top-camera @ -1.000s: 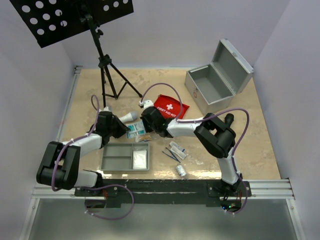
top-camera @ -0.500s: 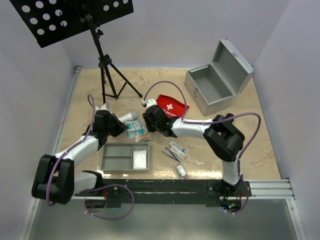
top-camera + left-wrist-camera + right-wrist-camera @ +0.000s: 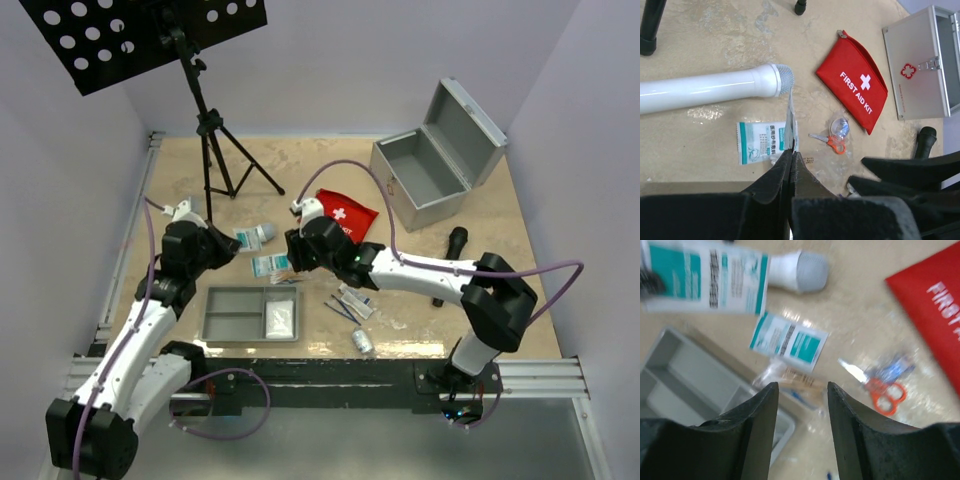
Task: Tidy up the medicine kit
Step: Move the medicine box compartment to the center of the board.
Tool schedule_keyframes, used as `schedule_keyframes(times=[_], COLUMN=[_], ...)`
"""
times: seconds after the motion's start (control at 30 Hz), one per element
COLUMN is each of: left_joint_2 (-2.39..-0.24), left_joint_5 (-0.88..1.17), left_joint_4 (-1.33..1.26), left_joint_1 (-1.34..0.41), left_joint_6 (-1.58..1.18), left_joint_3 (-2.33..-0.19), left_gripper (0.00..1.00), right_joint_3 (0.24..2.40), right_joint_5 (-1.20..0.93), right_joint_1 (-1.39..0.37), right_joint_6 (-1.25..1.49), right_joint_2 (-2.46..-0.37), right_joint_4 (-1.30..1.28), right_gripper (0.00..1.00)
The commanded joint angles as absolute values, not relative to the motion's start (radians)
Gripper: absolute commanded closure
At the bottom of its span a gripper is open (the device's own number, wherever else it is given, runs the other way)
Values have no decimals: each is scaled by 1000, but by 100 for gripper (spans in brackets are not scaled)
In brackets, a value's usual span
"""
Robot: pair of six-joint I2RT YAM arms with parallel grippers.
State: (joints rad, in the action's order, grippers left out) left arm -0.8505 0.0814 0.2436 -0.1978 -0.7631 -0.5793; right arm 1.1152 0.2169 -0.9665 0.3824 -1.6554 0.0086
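Observation:
My left gripper [image 3: 222,246] is shut on the edge of a thin teal-and-white packet [image 3: 246,239] and holds it above the table; the left wrist view shows that packet edge-on [image 3: 790,122] between the fingertips. A second teal packet [image 3: 270,265] lies flat on the table below it. My right gripper [image 3: 291,262] is open and empty above a clear bag of wooden sticks [image 3: 799,380]. The grey divided tray [image 3: 236,313] sits near the front. The red FIRST AID KIT pouch [image 3: 345,214] lies mid-table. The silver metal case [image 3: 428,168] stands open at the back right.
A white tube [image 3: 715,88] lies left of the pouch. Small orange-handled scissors [image 3: 829,142] lie in a clear wrapper. A black cylinder [image 3: 447,259] lies right of centre. Small supplies [image 3: 353,303] sit right of the tray. The black tripod stand [image 3: 215,140] is at the back left.
My left gripper has drawn back to the left and lifted a teal packet off the table. The right arm has stretched out, its elbow swinging right, with its gripper staying near the packets.

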Motion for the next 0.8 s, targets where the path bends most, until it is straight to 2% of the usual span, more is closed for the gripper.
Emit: schedule_keyframes(times=[0.0, 0.33, 0.77], left_joint_2=[-753, -652, -618], left_joint_5=[66, 107, 124], left_joint_4=[342, 397, 400], left_joint_1=[-193, -193, -193], left_joint_6=[-747, -742, -744], left_joint_3=[-621, -635, -629], left_gripper=[100, 100, 100], right_joint_3=[1002, 896, 891], right_joint_5=[157, 91, 97], right_joint_1=[-1029, -1063, -1088], right_joint_6=[471, 549, 597], right_joint_2=[-1603, -1608, -1701], right_joint_4=[-9, 54, 83], right_gripper=[52, 64, 64])
